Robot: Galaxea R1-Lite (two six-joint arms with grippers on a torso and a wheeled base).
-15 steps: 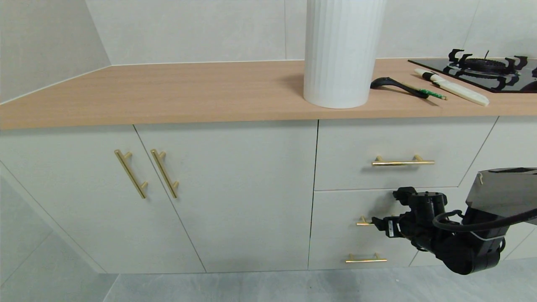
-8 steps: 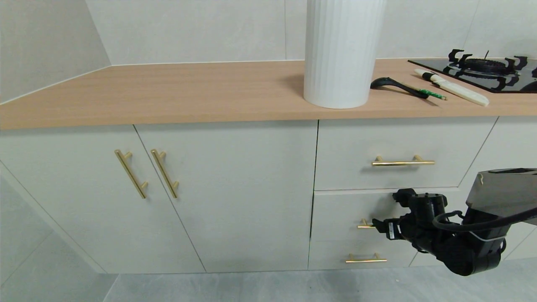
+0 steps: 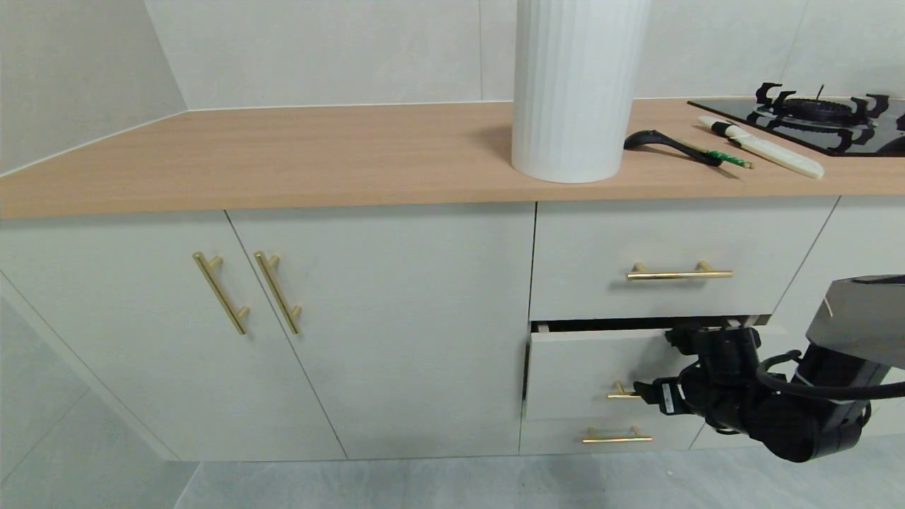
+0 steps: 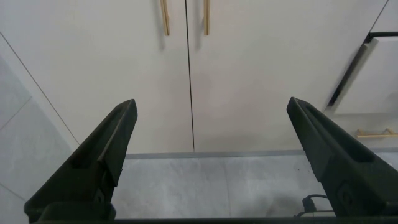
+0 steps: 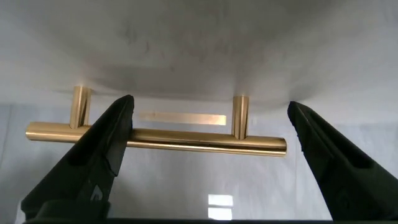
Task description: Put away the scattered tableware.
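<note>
The black ladle [image 3: 668, 145], a thin green utensil [image 3: 730, 158] and the white knife [image 3: 767, 152] lie on the countertop [image 3: 318, 152], just right of the white ribbed container [image 3: 573, 85]. Below that container, the middle drawer [image 3: 587, 360] stands ajar. My right gripper [image 5: 210, 115] is at its brass handle [image 5: 199, 144], fingers spread wide, clamping nothing. My left gripper [image 4: 211, 106], equally wide and empty, faces the cabinet doors [image 4: 249, 74] down to the container's left.

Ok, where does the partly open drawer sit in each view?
Head view: the drawer, second down at lower right, front ajar; the right gripper is at its handle.
Left wrist view: drawer front standing proud beside the cabinet doors, a dark gap between.
Right wrist view: drawer front ahead, its handle between the open fingers.
Shared landmarks: the handle, head and right wrist; the door handles, head and left wrist.
</note>
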